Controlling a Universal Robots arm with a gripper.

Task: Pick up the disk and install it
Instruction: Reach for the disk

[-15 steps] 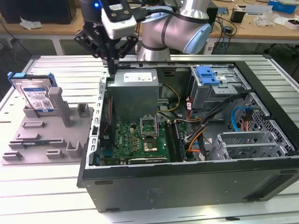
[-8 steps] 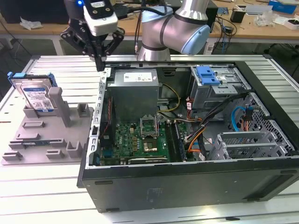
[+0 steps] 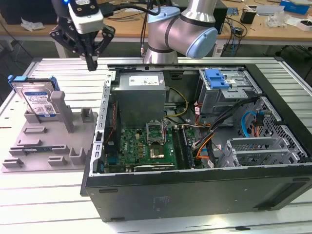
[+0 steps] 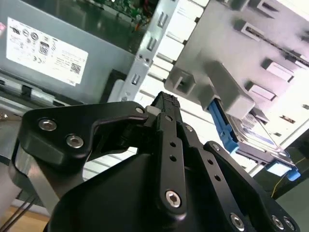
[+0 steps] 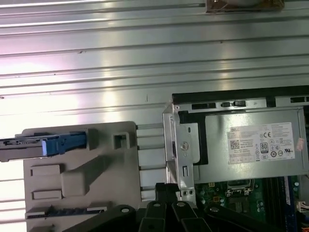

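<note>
- Above the table [image 3: 48,204], at the exterior view's upper left, the gripper [image 3: 91,62] hangs pointing down, its fingers pressed together with nothing between them.
- It hovers over the strip of table between a grey holding fixture [image 3: 48,146] and the back corner of an open computer case [image 3: 195,195], touching neither.
- The disk [image 3: 38,100] stands on edge in a slot at the far end of that fixture, leaning back a little, its white-and-blue label facing the exterior camera and its blue carrier bracket [image 3: 17,79] showing round the top edge.
- The disk is well apart from the gripper and lower than it.
- In the second wrist view the closed gripper [image 4: 165,104] sits in front of the fixture [image 4: 227,87], with the disk [image 4: 256,140] and its blue bracket beyond.
- In the first wrist view the disk [image 5: 29,147] appears edge-on in the fixture [image 5: 96,169], beside the case's power supply [image 5: 251,145].
- Inside the case lie a green motherboard [image 3: 141,146] and a drive cage with a blue latch [image 3: 217,78].
</note>
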